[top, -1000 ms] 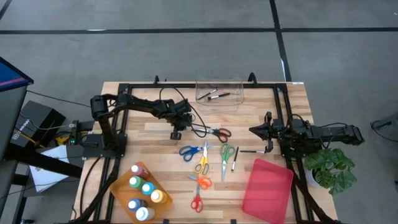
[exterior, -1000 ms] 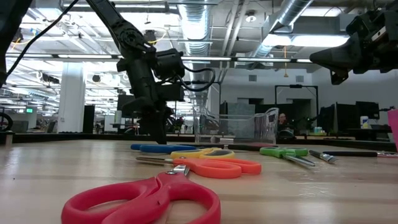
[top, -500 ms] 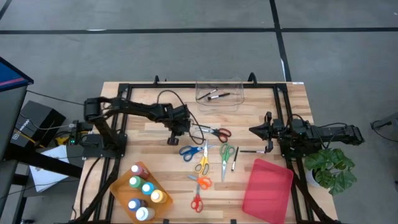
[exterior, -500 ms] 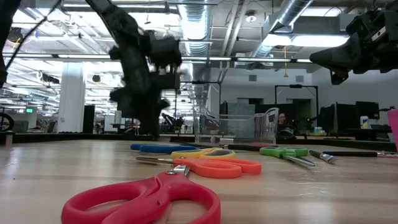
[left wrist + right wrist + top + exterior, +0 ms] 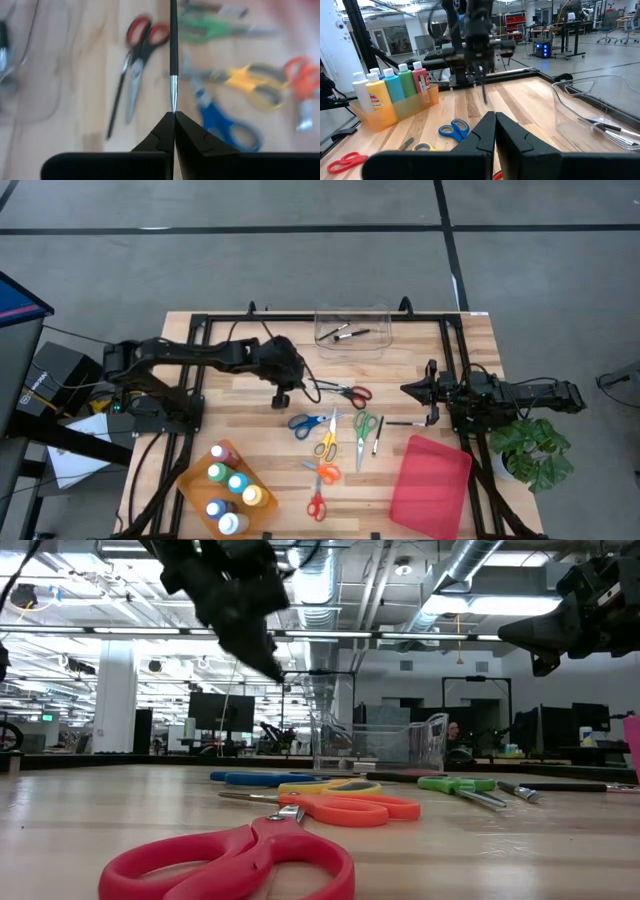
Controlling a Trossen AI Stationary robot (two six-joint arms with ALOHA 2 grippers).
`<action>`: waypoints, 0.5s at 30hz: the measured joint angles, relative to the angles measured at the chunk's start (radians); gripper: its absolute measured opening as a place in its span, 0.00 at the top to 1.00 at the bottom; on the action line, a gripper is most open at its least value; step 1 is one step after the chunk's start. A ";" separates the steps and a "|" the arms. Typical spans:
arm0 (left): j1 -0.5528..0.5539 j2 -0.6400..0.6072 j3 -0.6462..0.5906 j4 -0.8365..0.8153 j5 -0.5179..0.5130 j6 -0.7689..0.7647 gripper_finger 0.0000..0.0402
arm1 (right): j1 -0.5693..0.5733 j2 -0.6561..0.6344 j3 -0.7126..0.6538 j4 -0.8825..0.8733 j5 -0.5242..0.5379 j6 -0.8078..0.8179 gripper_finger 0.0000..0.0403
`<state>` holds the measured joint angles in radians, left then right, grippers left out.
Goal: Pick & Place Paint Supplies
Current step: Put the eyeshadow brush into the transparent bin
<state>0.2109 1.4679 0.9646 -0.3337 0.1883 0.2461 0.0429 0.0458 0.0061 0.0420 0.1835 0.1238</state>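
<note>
From above, the left gripper [image 5: 283, 392] hangs over the table's middle, just beside the red-handled scissors [image 5: 345, 392]; the clear bin [image 5: 352, 330] at the far edge holds two brushes, and it lies nearer to this arm than to the right one; the orange tray [image 5: 189, 486] holds the paint bottles [image 5: 232, 480]; the red lid [image 5: 431, 484] lies bare; the right gripper [image 5: 418, 390] waits at the right side, fingers clenched on nothing.

In the low view, the left gripper [image 5: 262, 652] is lifted well above the scissors.

In the left wrist view, the fingers [image 5: 161, 134] are clenched on a thin dark brush [image 5: 173, 55]; its long axis runs straight out from the fingertips.

In the right wrist view, the brush [image 5: 484, 89] hangs handle downward; I judge the bin comes next.
</note>
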 joint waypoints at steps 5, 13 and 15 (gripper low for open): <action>-0.012 -0.042 0.000 0.097 0.116 -0.080 1.00 | 0.000 0.000 0.000 0.000 0.000 0.000 0.98; -0.085 -0.042 0.001 0.335 0.289 -0.209 1.00 | 0.000 0.000 0.000 0.000 0.000 0.000 0.98; -0.113 -0.042 0.001 0.406 0.299 -0.248 1.00 | 0.000 0.000 0.000 0.000 0.000 0.000 0.98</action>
<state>0.0975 1.4258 0.9653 0.0718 0.4876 -0.0022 0.0429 0.0459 0.0062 0.0422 0.1834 0.1238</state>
